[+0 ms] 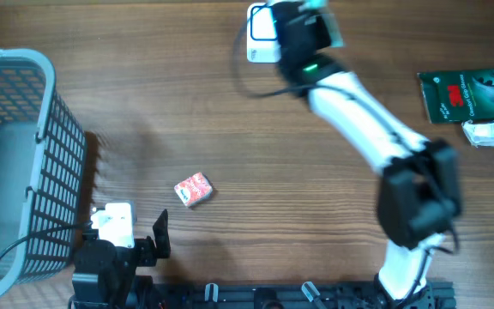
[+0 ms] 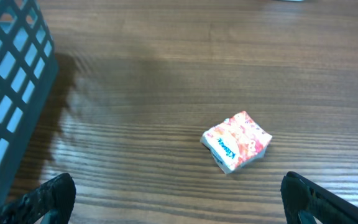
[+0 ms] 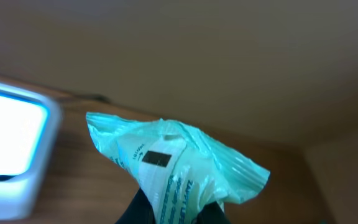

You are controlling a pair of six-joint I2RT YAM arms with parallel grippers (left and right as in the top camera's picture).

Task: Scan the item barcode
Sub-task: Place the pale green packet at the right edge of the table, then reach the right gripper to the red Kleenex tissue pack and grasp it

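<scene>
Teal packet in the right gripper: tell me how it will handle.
The teal packet looks like thin crinkled film, so probably floppy and light. Pinched at one end by the right gripper, its glossy wrapper may slip or sag.

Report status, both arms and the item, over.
Right gripper shut on teal packet, held beside the scanner. Left gripper open, empty, tissue pack ahead of it. Nothing between packet and scanner.
</scene>
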